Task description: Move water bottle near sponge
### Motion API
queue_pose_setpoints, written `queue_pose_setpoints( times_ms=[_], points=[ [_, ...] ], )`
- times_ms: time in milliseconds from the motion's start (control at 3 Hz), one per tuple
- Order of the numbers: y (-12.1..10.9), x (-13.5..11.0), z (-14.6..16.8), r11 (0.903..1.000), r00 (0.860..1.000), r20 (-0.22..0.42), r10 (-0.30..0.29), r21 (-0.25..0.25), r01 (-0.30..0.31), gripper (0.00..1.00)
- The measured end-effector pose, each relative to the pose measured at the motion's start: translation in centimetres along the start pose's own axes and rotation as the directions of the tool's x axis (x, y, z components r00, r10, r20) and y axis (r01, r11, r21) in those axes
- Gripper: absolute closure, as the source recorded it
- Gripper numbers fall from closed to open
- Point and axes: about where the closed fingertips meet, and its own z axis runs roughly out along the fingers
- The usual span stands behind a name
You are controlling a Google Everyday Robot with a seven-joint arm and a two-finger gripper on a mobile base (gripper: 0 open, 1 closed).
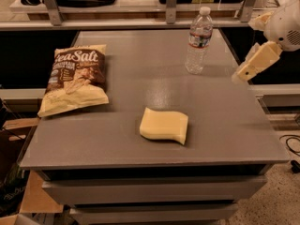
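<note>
The water bottle (198, 40) is clear and ribbed, with a white cap and a red, white and blue label band. It stands upright at the far right of the grey table (117, 139). The sponge (164, 125) is pale yellow and flat with wavy edges. It lies in the near middle of the table, well apart from the bottle. My gripper (243, 73) hangs at the right edge of the view, well above the table's right side, to the right of the bottle and a little nearer to me. It holds nothing.
A brown-and-cream "Sea Salt" chip bag (75, 78) lies on the left of the table. Shelving with metal posts (171, 3) runs behind the table. Drawer fronts (150, 191) sit below the front edge. A cardboard box (42, 196) is on the floor at the left.
</note>
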Motion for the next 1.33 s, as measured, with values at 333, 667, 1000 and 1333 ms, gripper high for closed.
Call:
queue_pose_setpoints(
  times_ms=[333, 667, 1000, 1333],
  points=[
    [-0.5, -1.1, 1.6, 0.9955, 0.997, 0.057, -0.059, -0.071, 0.063, 0.0],
    [-1.0, -2.1, 4.2, 0.9785, 0.984, 0.135, -0.115, -0.155, 0.136, 0.0],
    [-2.0, -2.1, 6.0, 0.971, 0.97, 0.204, -0.131, -0.171, 0.167, 0.0],
    [-3.2, -2.0, 7.0, 0.9757, 0.954, 0.275, -0.123, -0.142, 0.167, 0.0]
  ],
)
